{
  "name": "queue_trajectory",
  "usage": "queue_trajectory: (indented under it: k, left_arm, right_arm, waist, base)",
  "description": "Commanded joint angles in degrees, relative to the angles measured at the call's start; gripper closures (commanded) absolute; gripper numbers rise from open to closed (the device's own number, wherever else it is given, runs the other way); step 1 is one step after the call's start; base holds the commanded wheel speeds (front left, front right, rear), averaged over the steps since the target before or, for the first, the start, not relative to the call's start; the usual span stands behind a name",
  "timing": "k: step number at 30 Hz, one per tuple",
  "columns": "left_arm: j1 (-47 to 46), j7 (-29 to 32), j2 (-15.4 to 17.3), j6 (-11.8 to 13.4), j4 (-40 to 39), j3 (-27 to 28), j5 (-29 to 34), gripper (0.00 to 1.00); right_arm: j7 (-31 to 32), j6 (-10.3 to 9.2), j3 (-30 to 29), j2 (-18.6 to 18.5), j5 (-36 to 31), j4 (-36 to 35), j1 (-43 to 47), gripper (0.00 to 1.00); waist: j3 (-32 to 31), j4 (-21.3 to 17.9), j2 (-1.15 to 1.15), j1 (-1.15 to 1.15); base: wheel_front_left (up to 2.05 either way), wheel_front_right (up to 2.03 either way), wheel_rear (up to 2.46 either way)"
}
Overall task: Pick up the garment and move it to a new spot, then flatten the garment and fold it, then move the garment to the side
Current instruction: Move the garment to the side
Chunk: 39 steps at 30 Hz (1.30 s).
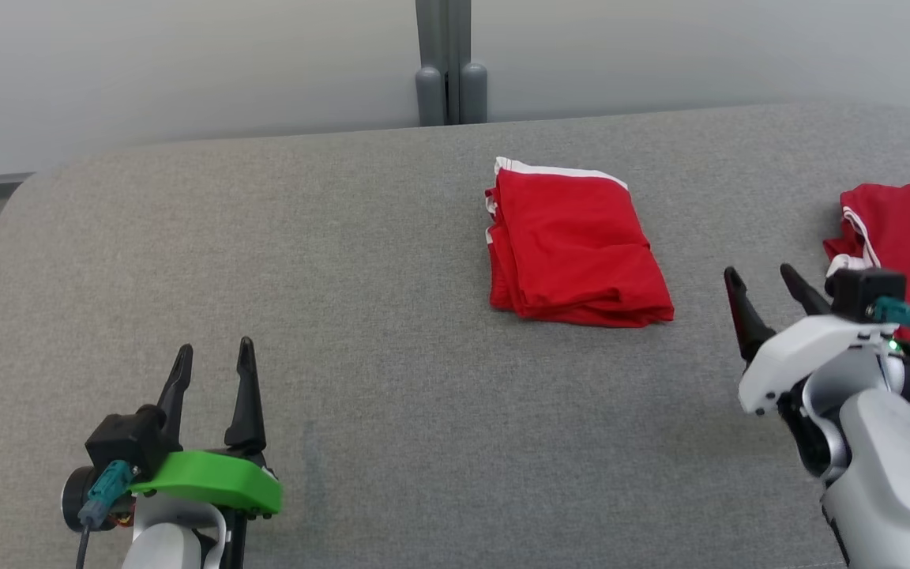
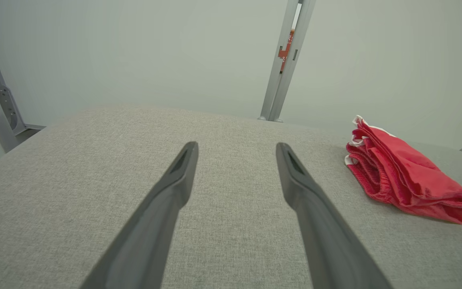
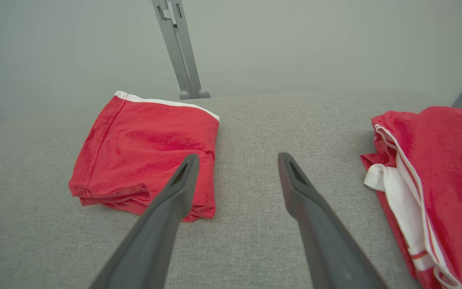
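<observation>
The folded red fabric garment with white trim lay flat on the grey cloth-covered table, at 1 o'clock from the middle of the head view. The left gripper stood at 7 o'clock and the right gripper at 4 o'clock. Both were released, jaws spread, grasping nothing and clear of all cloth. A second, loosely rumpled red garment with white stripes lay at 3 o'clock, just beyond the right gripper and well apart from the folded one.

Judgement: the folding appeared complete, so the step in hand was probably the move to the side. Doing it well called for the nearer right gripper to approach low along the table, slide one finger beneath the whole stack at its thick edge, and close across all layers, so that the fold would not spill open in transfer.

As for holding surfaces, the table carried both garments, each lying directly on the cloth, neither upon the other
</observation>
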Motion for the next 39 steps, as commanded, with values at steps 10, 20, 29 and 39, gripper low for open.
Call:
queue_trajectory:
  k: [10,20,29,39]
  left_arm:
    - [-3.9,-0.2,0.2,0.7,-2.7,-2.3,-2.0,0.0]
    - [-6.7,-0.2,0.2,1.2,-4.7,-4.5,-3.2,0.0]
    - [-7.3,-0.2,0.2,1.6,-6.2,-6.0,-3.8,0.0]
    - [-4.9,-0.2,0.2,1.6,-6.8,-4.3,-3.1,0.0]
  right_arm:
    - [21.3,0.01,-2.9,-0.2,4.1,10.6,-15.6,0.0]
    - [26.2,0.01,-6.9,-1.0,-1.0,20.0,-23.7,0.0]
    - [28.8,0.02,-5.8,-0.9,-4.7,27.4,-25.4,0.07]
    - [33.3,-0.06,10.3,-7.1,-5.9,24.1,-26.0,1.0]
  waist:
    - [7.9,6.4,0.0,0.0]
    - [12.8,12.0,0.0,0.0]
    - [14.2,13.9,0.0,0.0]
    - [11.2,9.0,0.0,0.0]
  base:
    - [0.0,0.0,0.0]
    - [0.0,0.0,0.0]
    - [0.0,0.0,0.0]
    - [0.0,0.0,0.0]
